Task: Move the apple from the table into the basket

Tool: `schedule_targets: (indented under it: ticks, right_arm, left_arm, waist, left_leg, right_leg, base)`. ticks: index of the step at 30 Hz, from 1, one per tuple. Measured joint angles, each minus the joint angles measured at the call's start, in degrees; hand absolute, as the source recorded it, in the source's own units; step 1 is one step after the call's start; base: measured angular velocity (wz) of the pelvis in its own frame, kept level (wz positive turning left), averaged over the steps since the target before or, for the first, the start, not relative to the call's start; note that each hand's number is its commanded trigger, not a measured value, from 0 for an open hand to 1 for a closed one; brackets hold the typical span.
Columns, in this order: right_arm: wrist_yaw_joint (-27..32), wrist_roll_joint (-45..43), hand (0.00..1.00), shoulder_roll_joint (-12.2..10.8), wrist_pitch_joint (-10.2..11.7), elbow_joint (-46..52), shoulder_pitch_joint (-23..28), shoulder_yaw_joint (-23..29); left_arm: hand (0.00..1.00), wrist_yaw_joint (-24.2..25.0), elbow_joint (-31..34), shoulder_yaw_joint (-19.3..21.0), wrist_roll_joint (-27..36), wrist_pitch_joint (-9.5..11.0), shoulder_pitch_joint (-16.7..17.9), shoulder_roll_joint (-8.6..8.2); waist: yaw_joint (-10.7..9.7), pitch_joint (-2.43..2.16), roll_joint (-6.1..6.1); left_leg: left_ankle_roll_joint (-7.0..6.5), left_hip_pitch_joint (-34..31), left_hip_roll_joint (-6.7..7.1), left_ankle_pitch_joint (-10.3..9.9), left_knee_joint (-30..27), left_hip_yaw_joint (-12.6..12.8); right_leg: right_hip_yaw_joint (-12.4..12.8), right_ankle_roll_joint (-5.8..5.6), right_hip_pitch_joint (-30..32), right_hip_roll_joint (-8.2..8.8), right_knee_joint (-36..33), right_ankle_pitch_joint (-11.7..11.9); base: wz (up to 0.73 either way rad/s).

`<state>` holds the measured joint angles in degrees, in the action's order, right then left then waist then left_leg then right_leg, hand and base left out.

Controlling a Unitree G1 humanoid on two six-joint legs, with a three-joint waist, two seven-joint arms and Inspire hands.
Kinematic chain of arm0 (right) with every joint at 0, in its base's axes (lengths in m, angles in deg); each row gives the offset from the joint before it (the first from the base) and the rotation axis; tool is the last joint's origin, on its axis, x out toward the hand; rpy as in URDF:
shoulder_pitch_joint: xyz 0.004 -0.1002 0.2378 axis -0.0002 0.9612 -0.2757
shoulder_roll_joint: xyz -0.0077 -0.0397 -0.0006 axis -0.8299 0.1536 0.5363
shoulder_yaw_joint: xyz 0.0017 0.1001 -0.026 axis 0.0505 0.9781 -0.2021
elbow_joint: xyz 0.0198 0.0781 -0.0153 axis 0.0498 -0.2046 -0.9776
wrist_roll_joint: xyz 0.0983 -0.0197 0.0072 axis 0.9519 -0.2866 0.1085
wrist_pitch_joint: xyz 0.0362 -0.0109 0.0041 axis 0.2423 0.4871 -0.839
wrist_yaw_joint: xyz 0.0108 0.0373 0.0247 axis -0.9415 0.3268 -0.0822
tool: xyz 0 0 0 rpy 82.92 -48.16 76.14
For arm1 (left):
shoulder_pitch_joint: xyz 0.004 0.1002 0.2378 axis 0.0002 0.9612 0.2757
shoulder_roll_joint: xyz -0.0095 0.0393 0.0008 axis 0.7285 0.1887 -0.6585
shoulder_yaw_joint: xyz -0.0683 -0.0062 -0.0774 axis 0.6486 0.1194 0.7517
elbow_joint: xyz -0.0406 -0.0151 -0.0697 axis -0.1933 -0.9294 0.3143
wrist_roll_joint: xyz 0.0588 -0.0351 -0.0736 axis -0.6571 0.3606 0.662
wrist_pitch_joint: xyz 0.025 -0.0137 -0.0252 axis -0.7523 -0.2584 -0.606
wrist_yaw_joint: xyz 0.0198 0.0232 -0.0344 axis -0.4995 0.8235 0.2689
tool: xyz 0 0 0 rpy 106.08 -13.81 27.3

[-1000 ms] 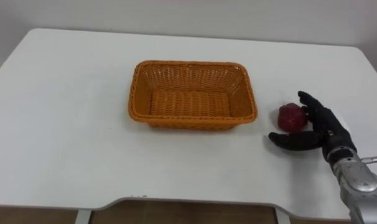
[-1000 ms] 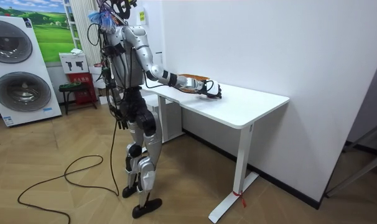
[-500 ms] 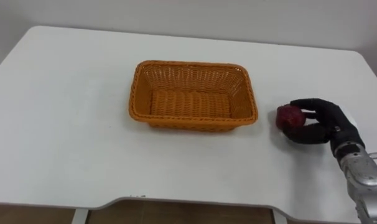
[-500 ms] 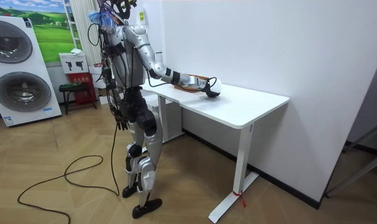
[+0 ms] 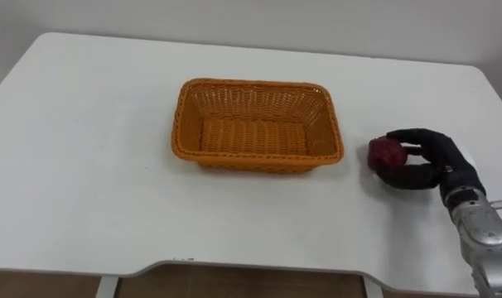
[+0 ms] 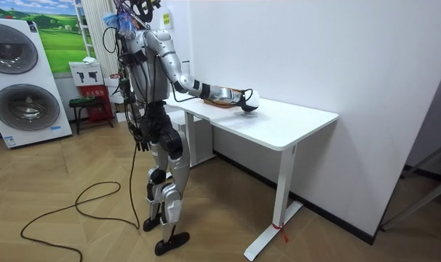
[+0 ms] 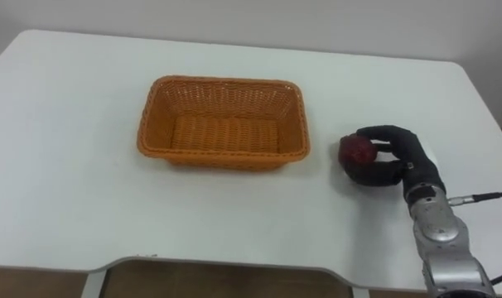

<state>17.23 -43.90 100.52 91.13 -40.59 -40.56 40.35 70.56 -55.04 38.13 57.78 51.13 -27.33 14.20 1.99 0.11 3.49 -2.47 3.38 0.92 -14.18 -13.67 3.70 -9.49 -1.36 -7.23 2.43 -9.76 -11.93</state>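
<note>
1. Gripping the dark red apple (image 5: 386, 154) with the right hand (image 5: 429, 157): black fingers curling over the fruit's far side, thumb closing along its near side, palm lying to the apple's right.
2. Holding the apple low over the white table (image 5: 85, 165), toward the right edge; not possible to tell whether resting on the surface or just clear of it.
3. Sitting to the right of the orange wicker basket (image 5: 257, 84), near its right-hand short wall but apart from it, and outside it.
4. Standing flat near the middle of the table with the long sides running across the eye views, showing a bare woven floor inside the rim.
5. Reaching in from the lower right of the eye views on a silver forearm, with the wrist pointing up toward the apple.
6. Standing upright on the wooden floor at the table's long front side on the room view's left, stretching the right arm out over the table top, with the table set against a white wall.
7. Standing behind the robot at the room view's left edge: a white washing machine (image 6: 24, 87).
</note>
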Motion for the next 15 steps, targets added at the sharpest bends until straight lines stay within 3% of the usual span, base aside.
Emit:
schedule_targets:
  ticks: [3,15]
  right_arm:
    - [1.89,-0.53,1.00,-0.09,-0.02,8.10,0.23,0.03]
    - [5.15,-5.00,1.00,-0.99,0.35,28.77,1.07,-0.33]
  left_arm:
    - [0.00,-0.17,-0.04,0.07,0.04,-0.13,-0.42,0.06]
    - [0.00,-4.66,-0.18,-0.18,0.03,0.22,-0.60,-0.16]
  waist:
    - [-0.23,-0.24,-0.68]
    - [0.25,-0.09,-0.36]
  left_leg:
    - [0.01,0.29,-0.06,0.01,0.12,0.04]
    - [0.04,0.20,-0.13,0.03,0.35,0.45]
  right_leg:
    - [-0.01,0.00,-0.25,-0.06,0.05,0.00]
    - [0.08,0.00,0.05,-0.07,0.01,0.00]
  base:
    - [0.00]
    - [-0.01]
